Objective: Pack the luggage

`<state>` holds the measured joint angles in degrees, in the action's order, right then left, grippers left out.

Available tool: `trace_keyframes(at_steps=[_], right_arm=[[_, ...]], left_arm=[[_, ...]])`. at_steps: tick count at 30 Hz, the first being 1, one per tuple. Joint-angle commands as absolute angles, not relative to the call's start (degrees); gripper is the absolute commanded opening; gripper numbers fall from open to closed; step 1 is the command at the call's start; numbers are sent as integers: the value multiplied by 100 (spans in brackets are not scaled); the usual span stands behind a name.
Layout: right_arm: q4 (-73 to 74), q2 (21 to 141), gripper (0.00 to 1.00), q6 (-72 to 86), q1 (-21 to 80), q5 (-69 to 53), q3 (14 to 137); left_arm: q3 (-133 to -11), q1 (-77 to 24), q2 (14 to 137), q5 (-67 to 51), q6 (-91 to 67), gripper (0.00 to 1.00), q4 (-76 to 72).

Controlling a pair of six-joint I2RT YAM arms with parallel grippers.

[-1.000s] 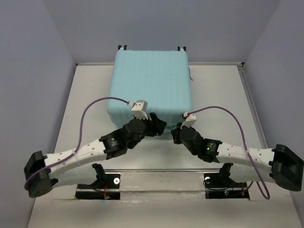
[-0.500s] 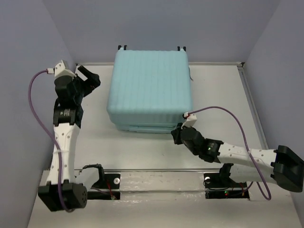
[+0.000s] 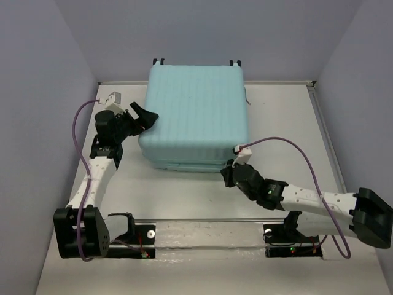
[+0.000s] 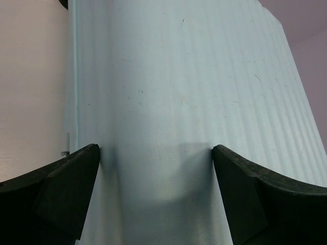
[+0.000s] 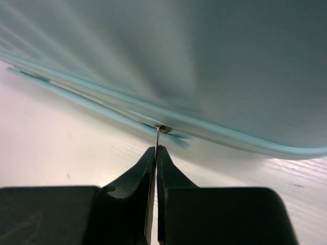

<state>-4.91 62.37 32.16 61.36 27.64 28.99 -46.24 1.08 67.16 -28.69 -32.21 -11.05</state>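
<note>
The right gripper (image 5: pixel 156 153) pinched the zip pull (image 5: pixel 159 133) on the luggage (image 3: pixel 196 110) near seam, which ran leftward; left gripper (image 3: pixel 144 117) gaped beside its left edge.

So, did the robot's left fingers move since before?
Yes. The left fingers swung away from the near edge of the luggage and round to its left side, closer to the near left corner.

walls (image 3: pixel 37 74): plain lavender | table (image 3: pixel 276 110): pale off-white | light: soft, even
</note>
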Motion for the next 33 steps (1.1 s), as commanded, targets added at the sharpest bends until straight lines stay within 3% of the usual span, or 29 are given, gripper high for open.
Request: trace_keyframes(at_steps=[1,7,16,19,23,25,27,29,31,33], right_arm=[[-1414,6862,7,3059,6406,1688,3321],[-1818,8980,7,2400,7874,1759,5324],[-3260,10431,7,1917,8095,1038,6363],[-3121,10249,7,1968,8200,1219,6197],[-2656,8986,7,2468,8069,2021,4690],[-1851,7653,7,2680,7840,2013,4073],[-1358,7359,7,2803,7840,2109,4052],[745,6551,25,3137,7840,2582,4157],[1735,5623,52,3443,7692,3430,4288],[2347,4864,66,3350,7341,3673,4403]], left_arm=[[-4008,-991,6407,-3675,-4147,99,-1889],[-4385,-1362,6004,-3578,-4140,99,-1434],[-4887,-1125,5186,-3630,-3270,99,570],[-4869,-1099,5115,-3534,-3191,99,703],[-4598,-1055,5115,-3445,-3278,99,599],[-4248,-1081,4967,-3506,-3488,99,371],[-4053,-1081,4782,-3472,-3568,99,291],[-3859,-1098,4440,-3305,-3647,99,255],[-3692,-1116,4351,-3287,-3717,99,150],[-3621,-1151,4307,-3182,-3674,99,167]])
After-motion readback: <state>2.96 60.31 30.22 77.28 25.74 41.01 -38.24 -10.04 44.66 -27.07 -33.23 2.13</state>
